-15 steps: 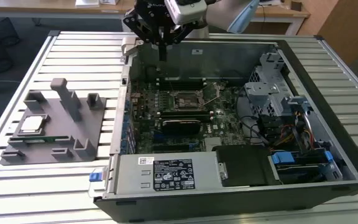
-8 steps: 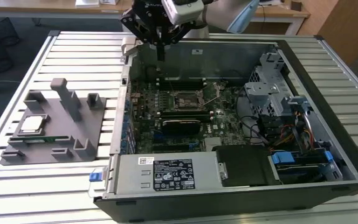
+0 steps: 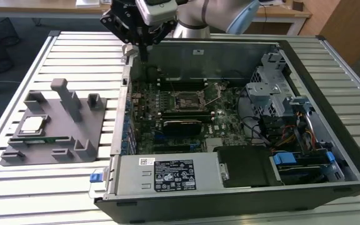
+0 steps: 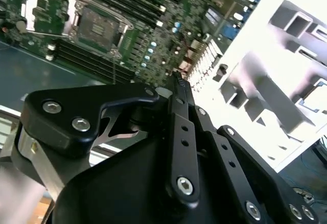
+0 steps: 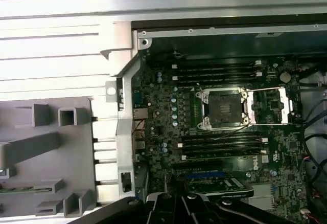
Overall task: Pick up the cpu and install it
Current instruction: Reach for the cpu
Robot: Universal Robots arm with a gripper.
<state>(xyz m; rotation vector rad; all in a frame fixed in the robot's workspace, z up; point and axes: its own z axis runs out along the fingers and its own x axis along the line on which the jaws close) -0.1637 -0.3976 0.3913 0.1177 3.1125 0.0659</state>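
Observation:
The cpu (image 3: 31, 124), a small silver square chip, lies in a recess of the grey fixture (image 3: 80, 136) at the exterior view's left, outside the computer case. My gripper (image 3: 144, 58) hangs above the case's far left corner, well away from the cpu, its fingers shut together with nothing between them. In both wrist views the gripper (image 4: 177, 78) (image 5: 167, 180) points down over the motherboard's edge. The cpu socket (image 3: 186, 100) (image 5: 223, 106) (image 4: 97, 27) is bare, with its metal load plate (image 5: 271, 104) flipped open beside it.
The open computer case (image 3: 330, 140) lies on a slatted metal table (image 3: 73, 51). A long green memory stick (image 3: 36, 139) rests in the fixture. Drive cages and cables (image 3: 280, 103) fill the case's right side, and a power supply (image 3: 167, 174) sits at its near edge.

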